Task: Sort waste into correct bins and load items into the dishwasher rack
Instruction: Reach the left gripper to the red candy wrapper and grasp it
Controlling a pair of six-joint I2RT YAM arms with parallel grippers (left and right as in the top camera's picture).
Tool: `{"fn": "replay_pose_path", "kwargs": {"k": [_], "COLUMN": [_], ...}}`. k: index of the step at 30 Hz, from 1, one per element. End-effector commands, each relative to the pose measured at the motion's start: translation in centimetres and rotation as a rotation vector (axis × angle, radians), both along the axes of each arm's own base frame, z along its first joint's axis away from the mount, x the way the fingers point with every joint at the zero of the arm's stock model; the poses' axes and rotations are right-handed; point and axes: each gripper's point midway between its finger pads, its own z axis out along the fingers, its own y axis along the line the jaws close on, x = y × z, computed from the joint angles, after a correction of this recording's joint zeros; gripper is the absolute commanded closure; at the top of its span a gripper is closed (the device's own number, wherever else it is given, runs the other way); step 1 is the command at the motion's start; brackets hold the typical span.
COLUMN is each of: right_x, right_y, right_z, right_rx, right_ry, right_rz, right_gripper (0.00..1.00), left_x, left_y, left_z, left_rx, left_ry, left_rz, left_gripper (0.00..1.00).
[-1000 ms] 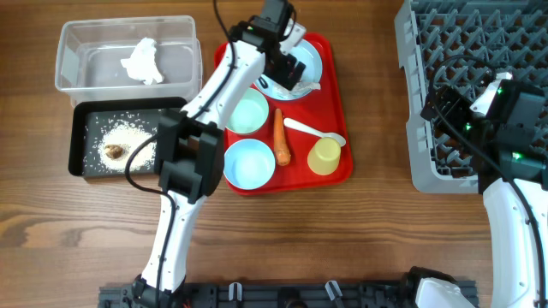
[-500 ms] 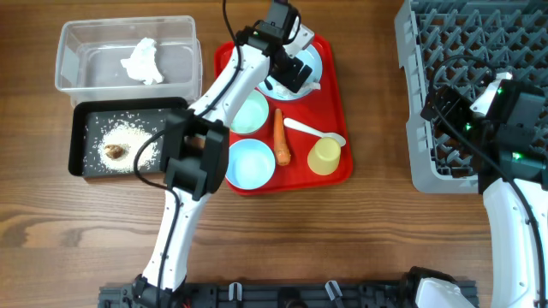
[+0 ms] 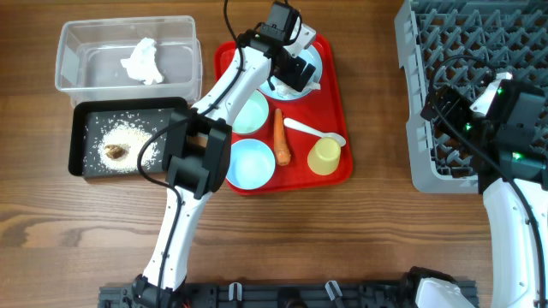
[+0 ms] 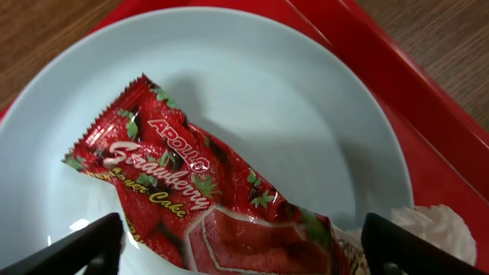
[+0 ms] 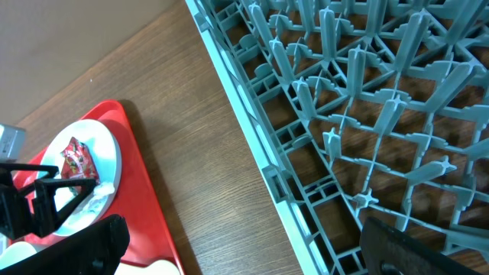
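The small red wrapper [image 4: 199,206] lies on the pale blue plate [image 4: 306,92], right under the left end effector [image 4: 248,248] (fingers wide apart, one each side). It points from 12 to 6 o'clock. The right end effector [image 5: 244,248], also spread wide, is far off.
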Motion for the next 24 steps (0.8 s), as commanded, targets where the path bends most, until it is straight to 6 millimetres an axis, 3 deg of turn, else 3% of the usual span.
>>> {"fn": "replay_pose_path", "kwargs": {"k": [1,6,9,11,17,22,24], "right_x": [0.3,0.3,0.3,0.3,0.3,0.3,0.3], "right_y": [0.2,0.2,0.2,0.2,0.2,0.2,0.2], "right_z": [0.3,0.3,0.3,0.3,0.3,0.3,0.3], "right_rx": [0.016,0.016,0.016,0.016,0.015,0.015,0.015], "right_ry": [-0.009,-0.010,-0.010,-0.010,-0.010,-0.009,-0.009], "right_rz": [0.005,0.005,0.005,0.005,0.005,0.005,0.005], "right_gripper": [0.00,0.00,0.00,0.00,0.00,0.00,0.00], "left_x": [-0.4,-0.4,-0.3,-0.3,-0.4,-0.4,-0.1], "left_y": [-0.1,-0.1,-0.1,-0.1,-0.3,-0.4,-0.4], "left_z": [-2.9,-3.3,-3.2,-3.2,-3.2,-2.8,-1.4], "left_rx": [-0.008,-0.015,-0.016,-0.016,-0.016,-0.023,-0.046], "left_ry": [0.060,0.069,0.066,0.066,0.065,0.063,0.053], "left_rz": [0.024,0.042,0.042,0.042,0.040,0.048,0.078], "left_gripper": [0.08,0.21,0.37,0.55,0.93,0.96,0.96]}}
